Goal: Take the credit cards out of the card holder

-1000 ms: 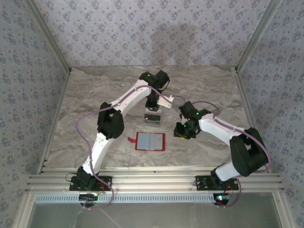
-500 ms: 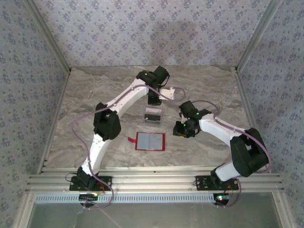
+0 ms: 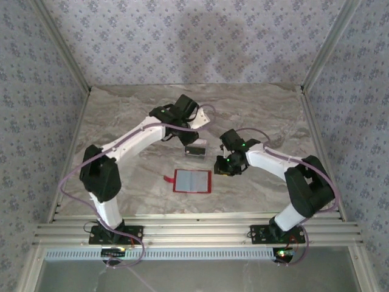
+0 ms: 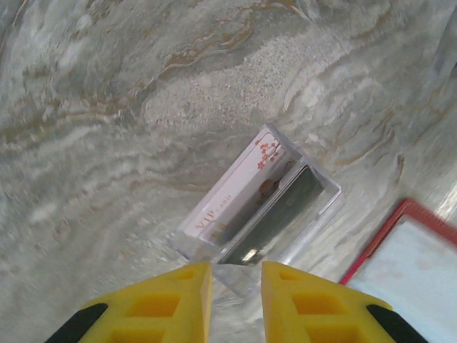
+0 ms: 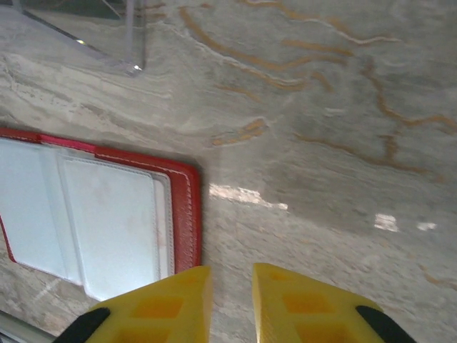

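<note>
1. Task looks near done. You find the credit cards [image 4: 239,189] out of the card holder [image 3: 192,180], stacked in a clear case [image 4: 325,194] on the desk [image 3: 121,121], just beyond the holder's far edge.
2. Holder lies open and flat, strap tab poking left. Its pale panels look empty from the right wrist view. Whether a card hides under a panel, you cannot tell.
3. What's left, by my reading: check the pockets, then back both arms off.
4. Left tool [image 4: 236,286] hovers above the left end of the case, fingers nearly pressed together with a narrow gap, pinching nothing.
5. Right tool [image 5: 232,300] hangs over the holder's right edge, fingers likewise a slim gap apart, empty.
6. Materials:
   - Cards are thin, rigid and glossy. One is white with red blossom print and lettering, one dark and reflective.
   - Case is clear hard plastic with squared walls and rounded corners.
   - Holder is a red, leather-like rim with stitching, around matte, grey-white, slightly translucent sleeves.
   - Desk is smooth marble-patterned sheet with rust veins and mild glare.
</note>
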Tool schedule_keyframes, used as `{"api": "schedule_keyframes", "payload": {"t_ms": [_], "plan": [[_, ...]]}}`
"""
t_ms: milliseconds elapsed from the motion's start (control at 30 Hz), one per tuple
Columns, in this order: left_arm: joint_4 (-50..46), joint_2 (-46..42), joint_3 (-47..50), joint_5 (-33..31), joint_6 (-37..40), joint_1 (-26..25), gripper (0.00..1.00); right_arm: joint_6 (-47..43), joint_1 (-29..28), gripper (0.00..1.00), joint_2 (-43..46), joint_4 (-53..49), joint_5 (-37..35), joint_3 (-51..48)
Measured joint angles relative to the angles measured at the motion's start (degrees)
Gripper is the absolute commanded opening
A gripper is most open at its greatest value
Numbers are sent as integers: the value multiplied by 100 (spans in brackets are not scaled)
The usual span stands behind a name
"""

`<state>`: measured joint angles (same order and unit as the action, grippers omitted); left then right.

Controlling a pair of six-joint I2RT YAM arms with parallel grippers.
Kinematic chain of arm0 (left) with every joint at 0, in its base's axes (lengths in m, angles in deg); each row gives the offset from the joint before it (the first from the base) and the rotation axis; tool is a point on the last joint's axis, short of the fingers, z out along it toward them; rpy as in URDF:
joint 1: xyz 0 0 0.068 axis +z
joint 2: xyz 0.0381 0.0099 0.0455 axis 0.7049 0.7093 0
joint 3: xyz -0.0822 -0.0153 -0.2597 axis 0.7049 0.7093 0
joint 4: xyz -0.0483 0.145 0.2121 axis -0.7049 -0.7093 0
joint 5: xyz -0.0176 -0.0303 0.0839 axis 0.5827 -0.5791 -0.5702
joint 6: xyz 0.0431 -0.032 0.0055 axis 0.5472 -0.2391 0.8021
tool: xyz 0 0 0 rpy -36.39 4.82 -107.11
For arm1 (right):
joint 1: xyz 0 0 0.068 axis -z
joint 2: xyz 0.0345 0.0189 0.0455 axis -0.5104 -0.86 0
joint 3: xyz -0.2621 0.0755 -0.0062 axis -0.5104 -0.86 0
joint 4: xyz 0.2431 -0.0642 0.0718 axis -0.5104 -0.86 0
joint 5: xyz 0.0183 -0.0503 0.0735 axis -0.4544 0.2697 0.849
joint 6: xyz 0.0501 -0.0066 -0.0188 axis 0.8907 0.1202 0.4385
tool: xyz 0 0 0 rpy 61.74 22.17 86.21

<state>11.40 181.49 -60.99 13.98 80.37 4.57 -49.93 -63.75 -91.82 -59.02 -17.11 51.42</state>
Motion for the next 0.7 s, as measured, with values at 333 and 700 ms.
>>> {"api": "schedule_keyframes", "payload": {"t_ms": [333, 700], "plan": [[525, -892, 1180, 343, -2326, 389, 26, 74, -313, 8, -457, 192, 94, 208], [1252, -2028, 2269, 490, -4168, 389, 26, 76, -402, 7, -684, 297, 105, 262]]}}
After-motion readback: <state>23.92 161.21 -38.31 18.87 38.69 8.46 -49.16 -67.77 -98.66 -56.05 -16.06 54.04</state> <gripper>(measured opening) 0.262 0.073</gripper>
